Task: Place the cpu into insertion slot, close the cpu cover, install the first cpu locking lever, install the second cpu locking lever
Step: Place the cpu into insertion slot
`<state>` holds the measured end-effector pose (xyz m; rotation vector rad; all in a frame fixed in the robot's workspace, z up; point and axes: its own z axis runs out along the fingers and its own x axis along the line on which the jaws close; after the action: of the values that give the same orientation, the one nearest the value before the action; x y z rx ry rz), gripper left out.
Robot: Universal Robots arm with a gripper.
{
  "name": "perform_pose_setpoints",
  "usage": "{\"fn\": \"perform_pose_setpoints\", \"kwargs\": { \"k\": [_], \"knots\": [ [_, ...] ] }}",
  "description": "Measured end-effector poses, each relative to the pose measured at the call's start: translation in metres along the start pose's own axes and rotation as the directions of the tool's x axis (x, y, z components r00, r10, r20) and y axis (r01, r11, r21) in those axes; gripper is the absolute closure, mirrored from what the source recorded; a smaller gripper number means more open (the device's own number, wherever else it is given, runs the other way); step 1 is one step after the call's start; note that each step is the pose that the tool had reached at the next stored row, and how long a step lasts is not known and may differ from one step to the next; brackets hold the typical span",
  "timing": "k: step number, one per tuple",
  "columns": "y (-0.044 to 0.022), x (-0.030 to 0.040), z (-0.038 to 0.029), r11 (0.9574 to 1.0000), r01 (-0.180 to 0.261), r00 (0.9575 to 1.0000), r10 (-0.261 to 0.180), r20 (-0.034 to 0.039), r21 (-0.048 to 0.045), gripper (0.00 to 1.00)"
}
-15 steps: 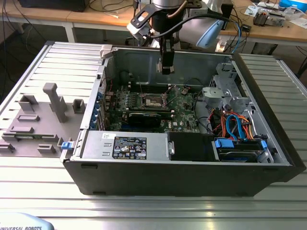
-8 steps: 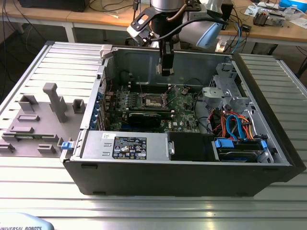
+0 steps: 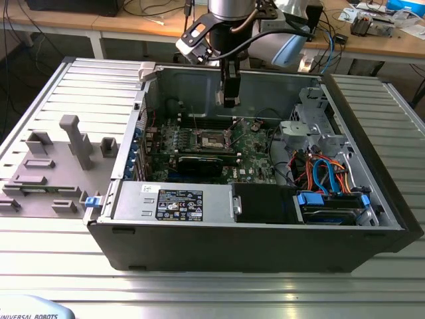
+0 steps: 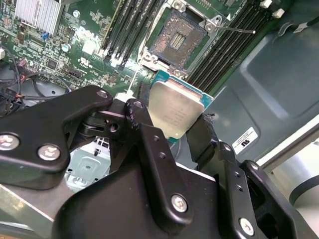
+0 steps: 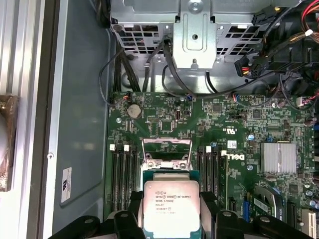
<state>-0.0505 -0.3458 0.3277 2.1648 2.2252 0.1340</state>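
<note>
End effector (image 4: 171,124): fingers clamped on opposite edges of the cpu (image 4: 177,110), raised above the motherboard (image 3: 255,163).
Cpu: silver top faces both wrist views; not seated, near the insertion slot (image 4: 179,40).
Insertion slot: dark centre exposed, unoccupied.
Cpu cover (image 5: 167,148): appears swung upright at the socket's edge.
Computer case (image 3: 252,249): open, on the table (image 3: 199,292).

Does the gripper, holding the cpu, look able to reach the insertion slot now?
Probably yes. The gripper holds the cpu above the board, and the slot lies open, its dark centre uncovered, with nothing between them.
</note>
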Motion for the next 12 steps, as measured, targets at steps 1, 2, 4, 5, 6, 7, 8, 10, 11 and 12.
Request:
{"fn": "perform_pose_setpoints", "kwargs": {
  "k": [1, 2, 4, 5, 6, 7, 8, 10, 11, 12],
  "knots": [
    [0.0000, 0.0000, 0.0002, 1.0000, 0.000, 1.0000, 0.000, 0.0001, 0.0000, 0.46],
    [-0.0006, -0.0002, 0.0017, 1.0000, 0.000, 1.0000, 0.000, -0.0001, -0.0027, 0.46],
    [-0.0020, -0.0004, 0.0069, 1.0000, 0.000, 1.0000, 0.000, 0.0001, -0.0042, 0.46],
    [-0.0026, -0.0004, 0.0087, 1.0000, 0.000, 1.0000, 0.000, 0.0002, -0.0043, 0.46],
    [-0.0028, -0.0005, 0.0105, 1.0000, 0.000, 1.0000, 0.000, 0.0002, -0.0052, 0.46],
    [-0.0030, -0.0005, 0.0117, 1.0000, 0.000, 1.0000, 0.000, 0.0002, -0.0060, 0.46],
    [-0.0031, -0.0006, 0.0132, 1.0000, 0.000, 1.0000, 0.000, 0.0001, -0.0062, 0.46],
    [-0.0033, -0.0006, 0.0151, 1.0000, 0.000, 1.0000, 0.000, 0.0002, -0.0061, 0.46],
    [-0.0034, -0.0007, 0.0162, 1.0000, 0.000, 1.0000, 0.000, 0.0002, -0.0061, 0.46],
    [-0.0035, -0.0007, 0.0169, 1.0000, 0.000, 1.0000, 0.000, 0.0003, -0.0061, 0.46]
  ]
}}
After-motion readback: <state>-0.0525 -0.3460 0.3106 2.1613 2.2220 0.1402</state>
